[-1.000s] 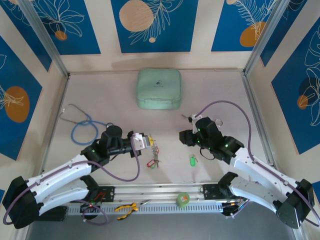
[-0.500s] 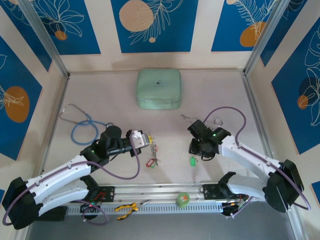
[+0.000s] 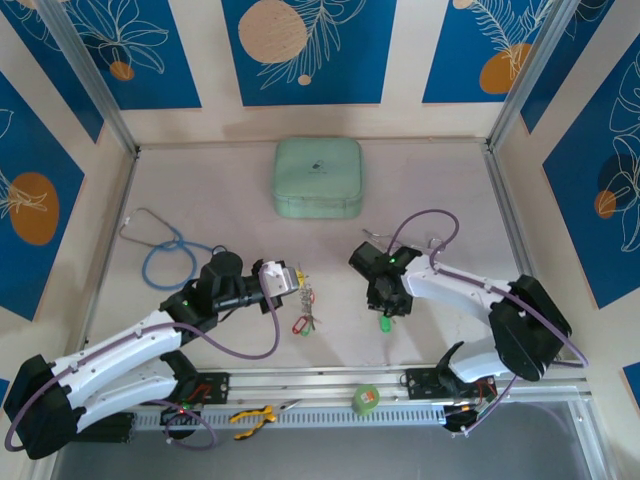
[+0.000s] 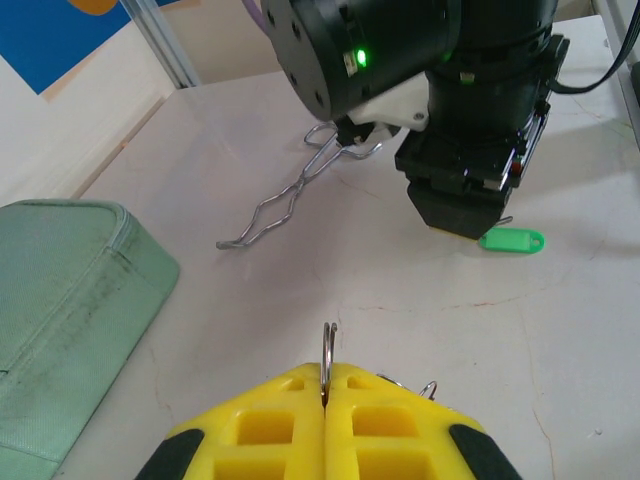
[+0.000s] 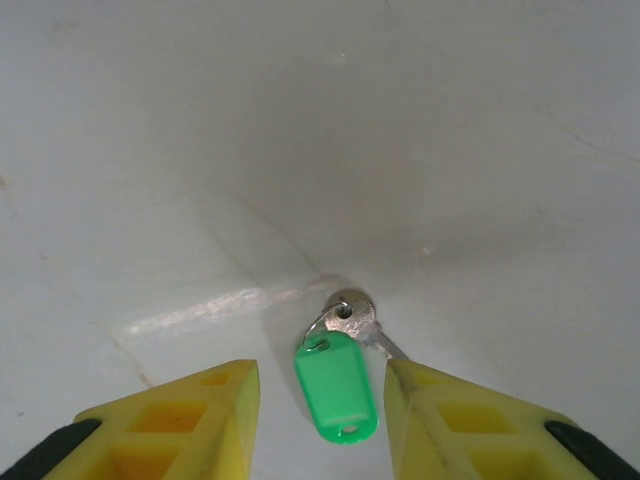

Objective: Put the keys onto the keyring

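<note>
My left gripper (image 3: 287, 282) is shut on the keyring (image 4: 328, 346), a thin metal loop standing up between the yellow fingers (image 4: 260, 420). Keys with a red tag (image 3: 300, 326) hang below it onto the table. A loose key (image 5: 349, 309) with a green tag (image 5: 338, 386) lies flat on the table. My right gripper (image 5: 320, 395) is open, pointing down, with one finger on each side of the tag and a gap on both sides. In the top view that gripper (image 3: 386, 300) hovers just over the green tag (image 3: 385, 324).
A mint green case (image 3: 317, 177) sits at the back. A blue-tubed stethoscope (image 3: 165, 250) lies at the left. A pair of metal tongs lies behind the right gripper. A green tape roll (image 3: 367, 399) and yellow pliers (image 3: 250, 415) rest on the front rail.
The right gripper has swung left and down over the green-tagged key, straddling it now. The left arm and the keyring have not moved.
</note>
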`<state>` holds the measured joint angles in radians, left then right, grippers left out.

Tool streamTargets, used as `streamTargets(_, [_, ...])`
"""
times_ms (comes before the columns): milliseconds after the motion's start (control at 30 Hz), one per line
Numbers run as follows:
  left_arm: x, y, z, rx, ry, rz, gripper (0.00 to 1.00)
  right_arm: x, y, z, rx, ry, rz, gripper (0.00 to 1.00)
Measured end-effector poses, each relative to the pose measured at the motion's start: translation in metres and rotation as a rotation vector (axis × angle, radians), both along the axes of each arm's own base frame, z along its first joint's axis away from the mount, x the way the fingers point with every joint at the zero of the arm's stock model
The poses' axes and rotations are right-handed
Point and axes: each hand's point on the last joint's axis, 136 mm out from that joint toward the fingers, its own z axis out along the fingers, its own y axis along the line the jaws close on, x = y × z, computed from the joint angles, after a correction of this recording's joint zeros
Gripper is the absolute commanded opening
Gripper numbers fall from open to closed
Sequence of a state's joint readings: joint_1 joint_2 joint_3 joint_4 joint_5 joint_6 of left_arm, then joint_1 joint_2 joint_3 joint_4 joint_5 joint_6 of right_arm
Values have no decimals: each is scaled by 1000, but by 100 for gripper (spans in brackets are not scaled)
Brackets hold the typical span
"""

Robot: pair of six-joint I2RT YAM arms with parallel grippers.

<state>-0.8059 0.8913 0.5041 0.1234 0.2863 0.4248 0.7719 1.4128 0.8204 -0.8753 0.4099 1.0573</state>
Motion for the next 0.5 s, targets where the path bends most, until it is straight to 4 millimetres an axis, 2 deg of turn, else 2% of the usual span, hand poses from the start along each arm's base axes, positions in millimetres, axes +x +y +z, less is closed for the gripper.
streamTargets(233, [0,0,0,1,-2,-1,0,-3,0,-16,-63,37,12,28])
streamTargets(500, [0,0,0,1,-2,-1,0,-1,1,-21,-88,38,19,15])
